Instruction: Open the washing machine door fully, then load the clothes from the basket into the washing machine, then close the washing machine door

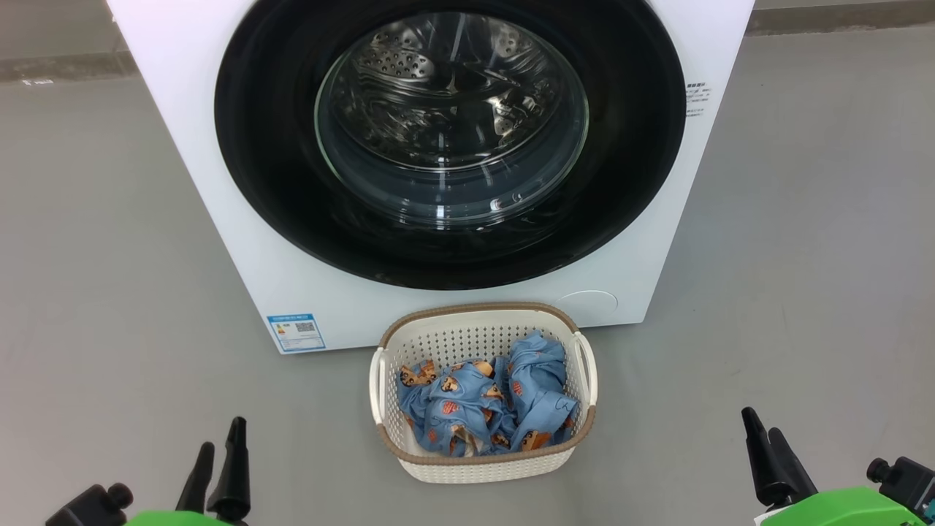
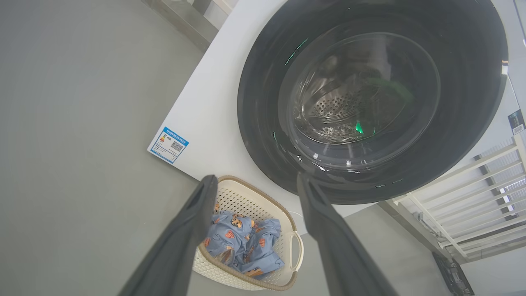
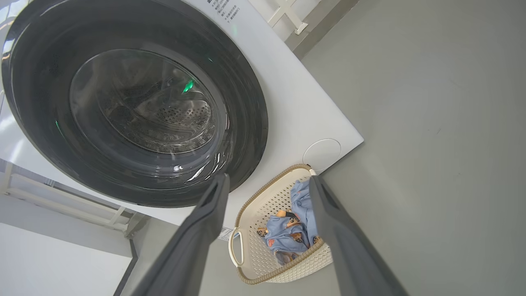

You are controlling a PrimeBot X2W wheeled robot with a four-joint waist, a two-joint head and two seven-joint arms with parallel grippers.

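The white washing machine (image 1: 182,109) stands ahead with its round black door (image 1: 270,183) shut flat against the front; the steel drum shows through the glass. On the floor before it sits the cream basket (image 1: 482,471) holding the blue bear-print clothes (image 1: 486,405). My left gripper (image 1: 219,435) is open at the lower left, well short of the basket. At the lower right my right gripper (image 1: 763,424) is open, equally far back. The wrist views show the door (image 2: 263,102) (image 3: 41,135), the basket (image 2: 242,199) (image 3: 263,255) and the clothes (image 2: 242,242) (image 3: 287,234) beyond empty fingers.
Grey floor (image 1: 109,292) spreads to both sides of the machine. A blue label sticker (image 1: 296,332) marks the machine's lower left corner. A white rack frame (image 2: 472,197) stands beside the machine in the left wrist view.
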